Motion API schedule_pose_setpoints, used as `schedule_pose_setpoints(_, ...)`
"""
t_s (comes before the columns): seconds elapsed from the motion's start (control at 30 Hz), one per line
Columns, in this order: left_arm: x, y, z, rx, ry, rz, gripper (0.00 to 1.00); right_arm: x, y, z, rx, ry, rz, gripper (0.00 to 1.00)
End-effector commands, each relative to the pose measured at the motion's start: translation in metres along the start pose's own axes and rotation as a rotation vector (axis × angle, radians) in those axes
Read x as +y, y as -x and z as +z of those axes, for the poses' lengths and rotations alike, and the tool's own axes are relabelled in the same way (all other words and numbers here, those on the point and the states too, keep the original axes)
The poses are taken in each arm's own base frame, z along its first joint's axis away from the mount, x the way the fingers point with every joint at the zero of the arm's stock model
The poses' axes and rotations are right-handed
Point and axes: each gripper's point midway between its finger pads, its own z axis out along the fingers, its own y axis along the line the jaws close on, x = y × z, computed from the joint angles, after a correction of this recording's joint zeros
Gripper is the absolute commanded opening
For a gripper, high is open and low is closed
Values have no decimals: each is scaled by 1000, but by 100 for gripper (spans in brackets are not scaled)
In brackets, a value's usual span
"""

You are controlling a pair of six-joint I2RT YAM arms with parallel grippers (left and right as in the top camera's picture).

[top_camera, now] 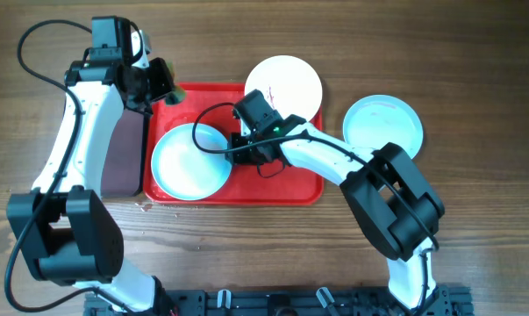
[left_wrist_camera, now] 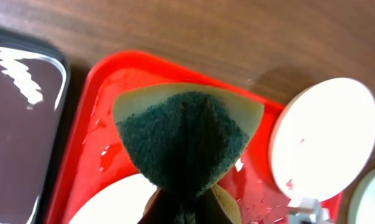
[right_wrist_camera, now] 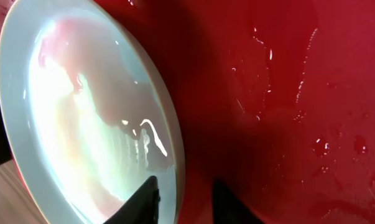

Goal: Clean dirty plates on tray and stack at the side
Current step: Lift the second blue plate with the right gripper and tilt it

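Straddling the rim of the mint plate (right_wrist_camera: 81,112), right gripper (right_wrist_camera: 185,184) parted; left gripper (top_camera: 164,89) clenches sponge (left_wrist_camera: 184,137).

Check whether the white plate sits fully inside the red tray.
Partly out: the white plate overlaps the tray's far right corner, its outer part over the table.

We see the glossy red tray (top_camera: 290,183), wet with droplets, holding one mint-blue plate (top_camera: 189,162) in its left half. The white plate (top_camera: 283,86), red-smeared, overlaps the tray's far right corner; a second mint-blue plate (top_camera: 382,125) lies flat off the tray, just right of it.
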Motion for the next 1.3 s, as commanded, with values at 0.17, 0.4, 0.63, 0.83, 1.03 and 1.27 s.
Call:
schedule_pose_setpoints(0.17,15,2,-1,-11,77,-19,4,-16,-15,31,46,-24,68,21)
schedule_pose_setpoints(0.4,15,2,-1,-10,77,-19,4,-16,-13,24,68,-6,104,4)
schedule_pose_setpoints(0.63,19,-10,-1,36,93,-32,4,-23,18,-29,-40,-137,14,4)
schedule_pose_setpoints(0.83,19,-12,-1,46,97,-45,4,-27,45,-95,-274,-388,-118,4)
schedule_pose_setpoints(1.03,19,-12,-1,46,94,-61,4,-25,61,-151,-478,-639,-244,4)
schedule_pose_setpoints(1.27,21,-15,5,61,101,-66,4,-17,64,-185,-626,-898,-374,4)
